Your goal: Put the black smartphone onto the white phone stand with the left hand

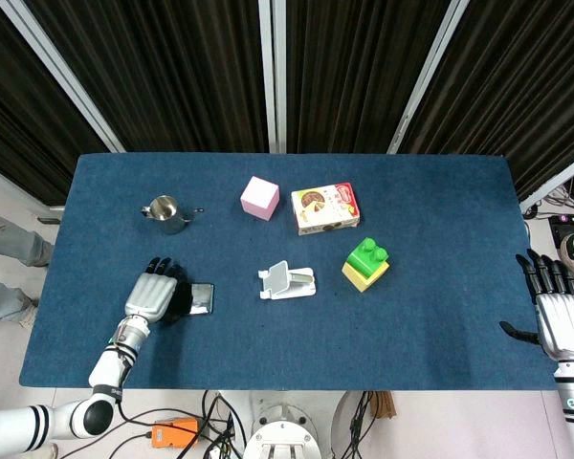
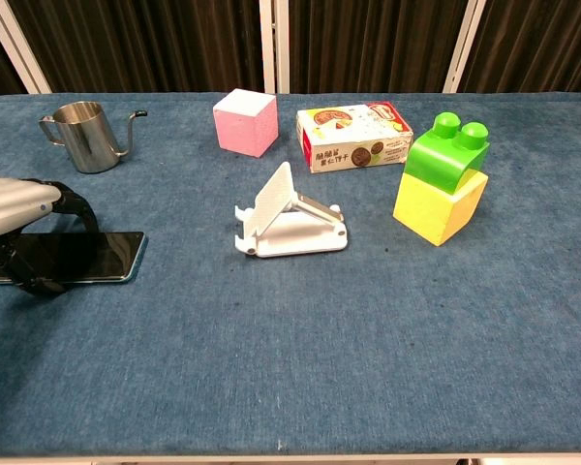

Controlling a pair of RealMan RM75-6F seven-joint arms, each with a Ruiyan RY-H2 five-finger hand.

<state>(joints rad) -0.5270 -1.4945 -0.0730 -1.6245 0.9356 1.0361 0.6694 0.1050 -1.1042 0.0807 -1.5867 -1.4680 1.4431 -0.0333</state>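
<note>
The left hand (image 2: pixel 24 208) arches over the phone (image 2: pixel 97 256), which lies flat on the table (image 2: pixel 300 368) at the near left; fingers curl around it, but whether they grip it cannot be told. The right hand (image 1: pixel 558 311) is spread open and holds nothing, at the table's right edge. The stand (image 2: pixel 289 217) sits mid-table, well apart from the phone.

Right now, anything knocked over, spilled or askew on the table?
Nothing stands out. The white phone stand, metal pitcher and stacked blocks sit upright. The black smartphone lies flat under the left hand.
</note>
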